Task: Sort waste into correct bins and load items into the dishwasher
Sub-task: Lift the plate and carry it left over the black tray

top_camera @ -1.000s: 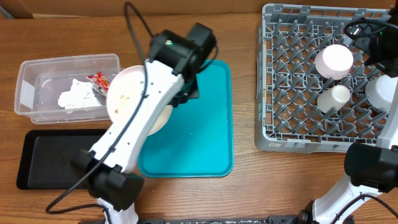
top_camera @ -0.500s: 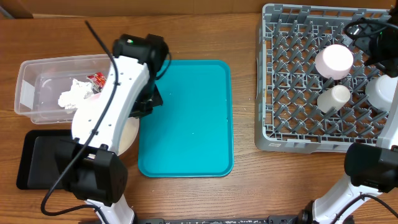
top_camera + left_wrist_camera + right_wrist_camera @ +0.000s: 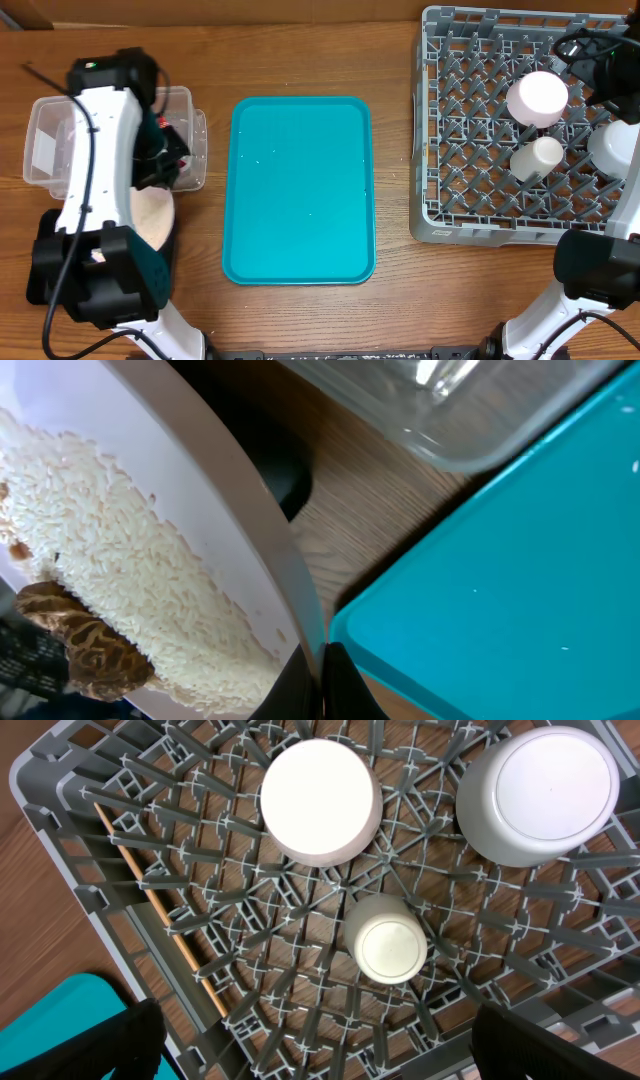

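Overhead camera looks straight down on the whole table (image 3: 395, 310), with the teal tray (image 3: 300, 190) at centre and the dish rack (image 3: 470, 150) at 2 o'clock. Left wrist camera sits very close over the plate (image 3: 190, 470), the tray's corner filling 4 o'clock. Right wrist camera faces down on the rack from farther off, the tray's corner at 8 o'clock. All three views share that tray.

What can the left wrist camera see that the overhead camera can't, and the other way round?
Only the left wrist view shows what lies on the plate: white rice and a brown scrap. Only the overhead view shows the grey dish rack holding the pink bowl, the cup and the other bowl. Both show the plate, the teal tray and the clear tub.
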`<action>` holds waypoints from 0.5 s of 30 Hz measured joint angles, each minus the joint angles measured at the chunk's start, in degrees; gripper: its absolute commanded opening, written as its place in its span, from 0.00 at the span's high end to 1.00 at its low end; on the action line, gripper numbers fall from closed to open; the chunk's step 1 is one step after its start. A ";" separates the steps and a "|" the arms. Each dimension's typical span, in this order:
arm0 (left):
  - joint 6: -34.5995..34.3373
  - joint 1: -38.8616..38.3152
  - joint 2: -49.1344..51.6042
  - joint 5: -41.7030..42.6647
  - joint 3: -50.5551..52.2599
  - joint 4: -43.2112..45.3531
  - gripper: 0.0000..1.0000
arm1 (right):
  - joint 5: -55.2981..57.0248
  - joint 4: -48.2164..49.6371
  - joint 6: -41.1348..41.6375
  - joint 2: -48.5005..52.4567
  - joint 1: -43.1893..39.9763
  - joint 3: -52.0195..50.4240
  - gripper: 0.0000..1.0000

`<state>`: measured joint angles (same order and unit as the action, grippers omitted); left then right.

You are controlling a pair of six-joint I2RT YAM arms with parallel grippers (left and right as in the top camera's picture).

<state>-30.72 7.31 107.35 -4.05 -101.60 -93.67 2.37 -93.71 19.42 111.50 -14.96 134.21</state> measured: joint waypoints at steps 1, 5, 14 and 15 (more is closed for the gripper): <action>0.66 1.11 0.00 0.39 0.00 0.00 0.96 | 0.00 0.00 0.02 0.00 0.00 0.00 0.00; 3.39 4.57 -0.17 3.04 0.00 -0.02 0.95 | 0.00 0.00 0.02 0.00 0.00 0.00 0.00; 9.27 10.58 -0.74 10.14 0.00 0.28 0.96 | 0.00 0.00 0.00 0.00 0.00 0.00 0.00; 9.73 11.30 -0.74 10.78 0.00 0.57 0.96 | 0.02 0.02 -0.02 0.00 0.00 0.00 0.00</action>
<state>-20.99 18.61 106.61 6.72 -101.60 -93.10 2.39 -93.69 19.40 111.50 -14.96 134.21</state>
